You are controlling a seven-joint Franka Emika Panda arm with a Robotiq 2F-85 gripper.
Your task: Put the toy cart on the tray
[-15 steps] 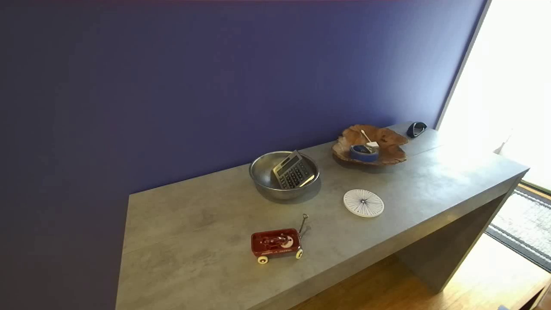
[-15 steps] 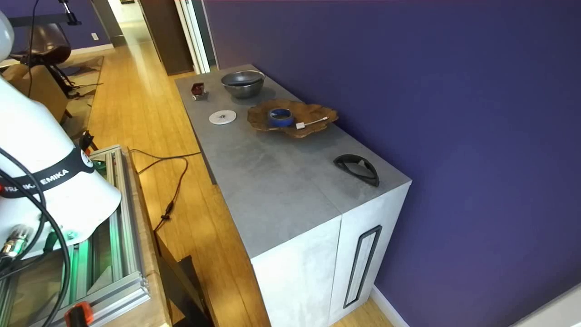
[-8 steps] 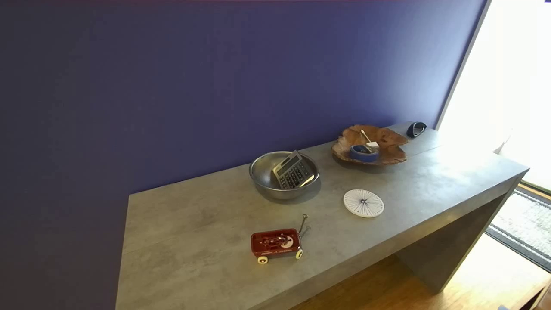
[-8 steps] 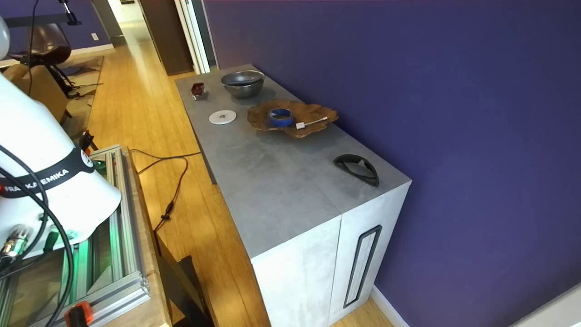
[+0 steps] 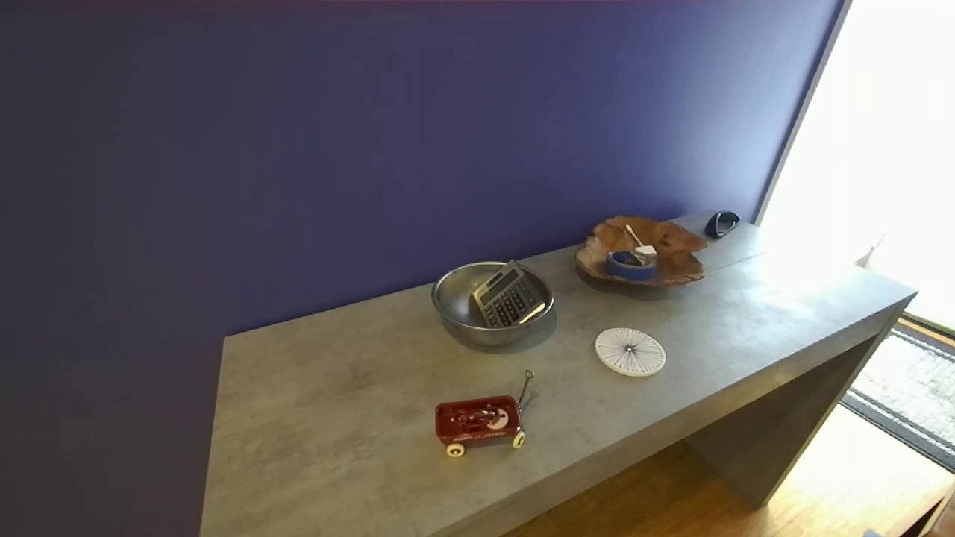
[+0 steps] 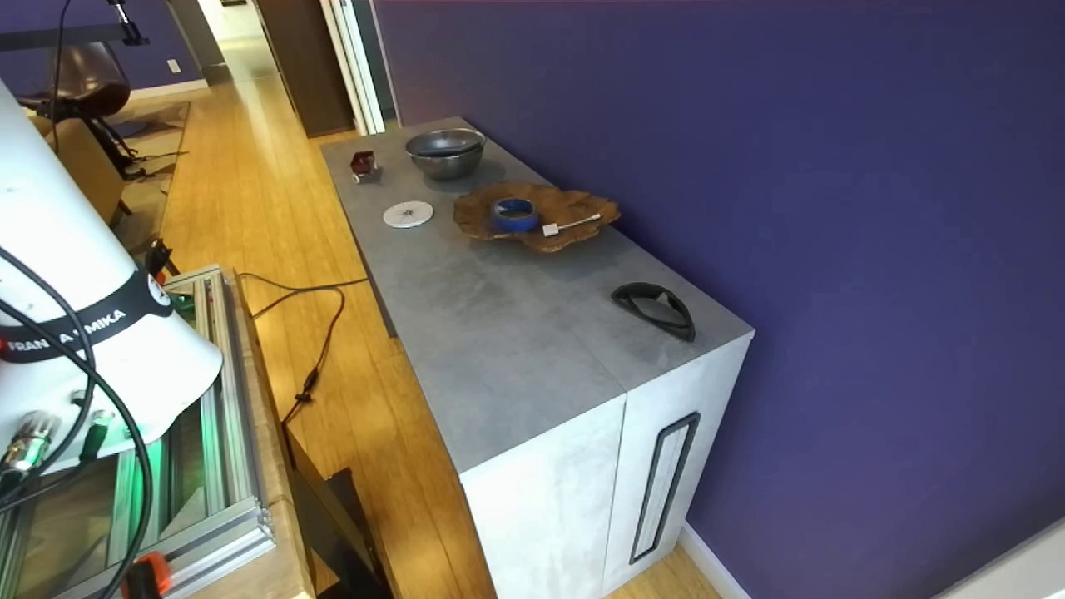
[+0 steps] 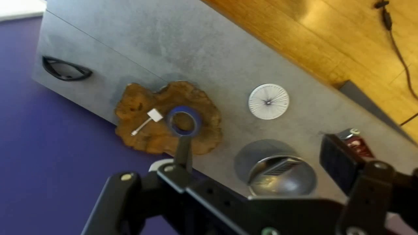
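The toy cart, a small red wagon with pale wheels and a thin handle, stands upright on the grey table in both exterior views (image 5: 477, 423) (image 6: 363, 164). In the wrist view the cart (image 7: 360, 147) is partly hidden behind a finger. The tray, a brown wavy-rimmed wooden dish, lies by the wall in both exterior views (image 5: 680, 240) (image 6: 476, 218) and in the wrist view (image 7: 130, 104). It holds a roll of blue tape (image 7: 184, 121) and a white cable adapter (image 7: 154, 115). My gripper (image 7: 260, 143) is open and empty, high above the table, and out of both exterior views.
A metal bowl (image 5: 453, 298) with a calculator (image 5: 509, 298) stands behind the cart by the wall. A white disc (image 5: 630, 352) lies flat between cart and tray. A black curved object (image 6: 655, 310) lies near the table's end. The purple wall (image 6: 749, 166) borders the table.
The white arm link in an exterior view now stands steeper, and its rounded upper part has left that view. The objects on the table have not moved.
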